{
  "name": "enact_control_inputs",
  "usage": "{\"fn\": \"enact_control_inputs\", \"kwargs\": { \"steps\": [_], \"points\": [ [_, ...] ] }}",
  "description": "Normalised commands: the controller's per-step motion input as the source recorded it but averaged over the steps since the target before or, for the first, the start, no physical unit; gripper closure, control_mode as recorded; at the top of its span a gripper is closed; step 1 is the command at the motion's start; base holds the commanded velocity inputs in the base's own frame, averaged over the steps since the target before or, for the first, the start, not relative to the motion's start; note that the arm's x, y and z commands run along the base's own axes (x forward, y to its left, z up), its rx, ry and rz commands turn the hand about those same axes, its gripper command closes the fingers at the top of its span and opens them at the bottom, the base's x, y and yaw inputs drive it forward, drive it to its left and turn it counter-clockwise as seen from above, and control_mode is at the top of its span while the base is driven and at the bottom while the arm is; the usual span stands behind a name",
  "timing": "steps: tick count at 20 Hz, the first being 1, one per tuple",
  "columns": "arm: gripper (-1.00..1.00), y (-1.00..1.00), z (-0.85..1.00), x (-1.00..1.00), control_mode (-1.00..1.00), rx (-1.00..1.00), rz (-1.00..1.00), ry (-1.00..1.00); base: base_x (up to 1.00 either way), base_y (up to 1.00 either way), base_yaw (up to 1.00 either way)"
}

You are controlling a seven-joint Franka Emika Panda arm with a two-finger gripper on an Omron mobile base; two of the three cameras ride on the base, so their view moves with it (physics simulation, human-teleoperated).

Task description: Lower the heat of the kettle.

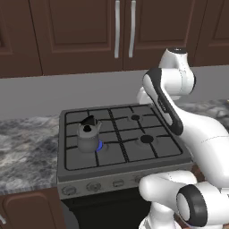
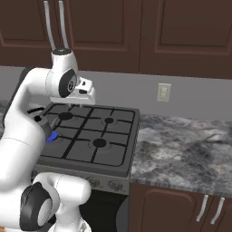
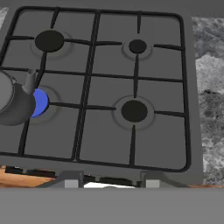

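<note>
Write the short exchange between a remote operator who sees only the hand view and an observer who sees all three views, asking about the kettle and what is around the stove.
Operator: My view cuts the kettle off at the left edge. What does the whole thing look like?
Observer: In the left base view the kettle is squat and grey, with a black handle and lid knob on top.
Operator: What is on the wall beyond the counter on the stove's right?
Observer: The right base view shows a pale wall outlet above the counter, to the right of the stove.
</note>
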Motion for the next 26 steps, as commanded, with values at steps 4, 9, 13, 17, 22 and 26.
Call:
{"fn": "enact_control_inputs", "kwargs": {
  "steps": [4, 9, 13, 17, 22, 26],
  "points": [
    [-1.00, 0.06, 0.00, -0.20, -1.00, 0.00, 0.00, 0.00, 0.00, 0.00, 0.00],
    [-1.00, 0.57, -0.21, -0.32, -1.00, -0.06, 0.05, 0.00, 0.00, 0.00, 0.00],
    [-1.00, 1.00, -0.32, -0.08, -1.00, -0.26, 0.12, 0.00, 0.00, 0.00, 0.00],
    [-1.00, 1.00, -0.34, 0.00, -1.00, -0.29, 0.21, 0.01, 0.00, 0.00, 0.00],
    [-1.00, 1.00, -0.51, -0.02, -1.00, -0.29, 0.25, -0.01, 0.00, 0.00, 0.00],
    [-1.00, 1.00, -0.60, -0.15, -1.00, -0.30, 0.20, -0.03, 0.00, 0.00, 0.00]
  ]
}}
